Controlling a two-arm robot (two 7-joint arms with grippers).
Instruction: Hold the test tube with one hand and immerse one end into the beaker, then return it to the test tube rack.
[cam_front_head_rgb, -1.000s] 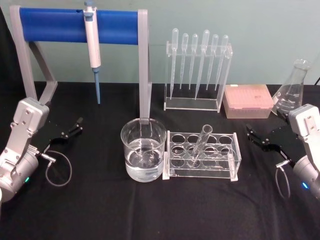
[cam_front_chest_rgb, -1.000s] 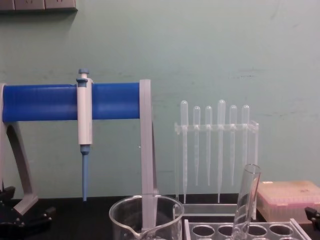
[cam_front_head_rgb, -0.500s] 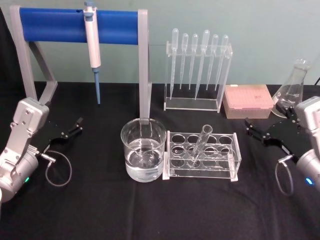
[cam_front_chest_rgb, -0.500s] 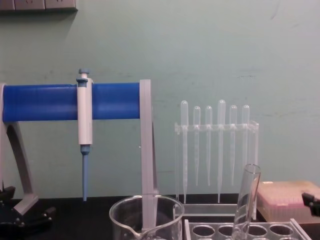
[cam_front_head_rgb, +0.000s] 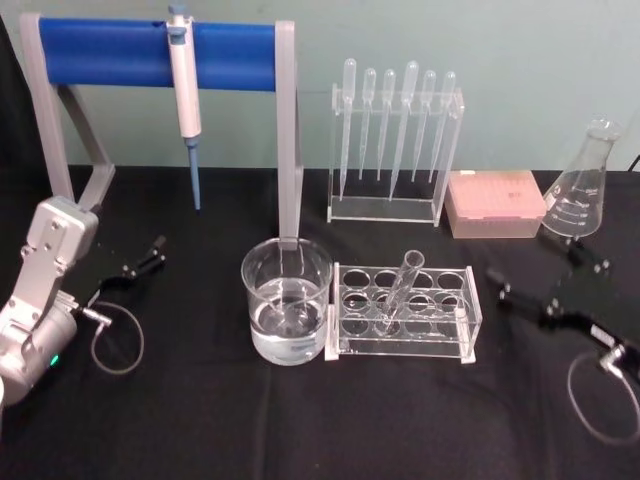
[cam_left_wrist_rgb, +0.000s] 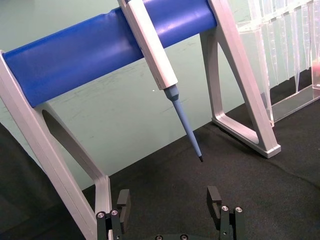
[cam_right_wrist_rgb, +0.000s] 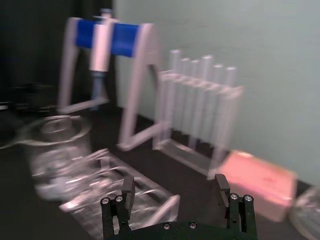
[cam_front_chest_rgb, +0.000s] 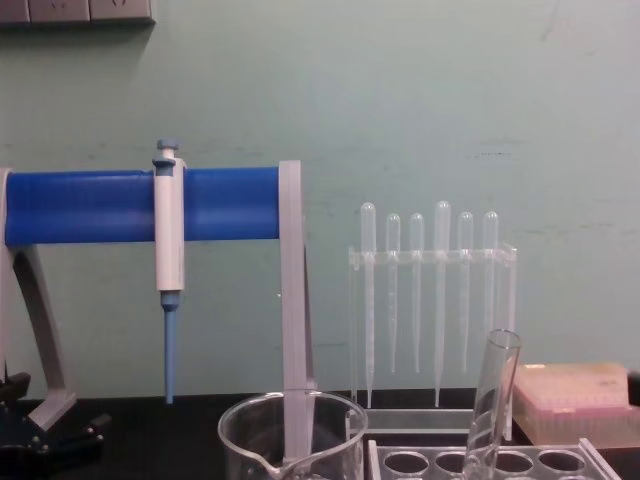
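Observation:
The test tube (cam_front_head_rgb: 400, 290) leans in the clear rack (cam_front_head_rgb: 450, 345) at mid-table, its rim pointing up and away from me; it rises above the rack as the test tube (cam_front_chest_rgb: 493, 400) in the chest view. Left of the rack, nearly touching it, stands the beaker (cam_front_head_rgb: 287, 300), part full of clear liquid. My right gripper (cam_front_head_rgb: 548, 277) hangs open to the right of the rack, apart from the tube. Its wrist view has the open right gripper (cam_right_wrist_rgb: 174, 186) facing the blurred rack and beaker. My left gripper (cam_front_head_rgb: 143, 256) rests open at the far left, seen as the left gripper (cam_left_wrist_rgb: 168, 197) below the blue stand.
A blue-and-grey stand (cam_front_head_rgb: 150, 50) with a hanging pipettor (cam_front_head_rgb: 184, 85) spans the back left. A pipette rack (cam_front_head_rgb: 395, 140), a pink tip box (cam_front_head_rgb: 495, 202) and a conical flask (cam_front_head_rgb: 583, 185) line the back right. Black cloth lies bare in front.
My right arm has swung up and to the right, so its silver wrist has left the head view, and its gripper has turned and spread across. The left arm, tube and beaker have not moved.

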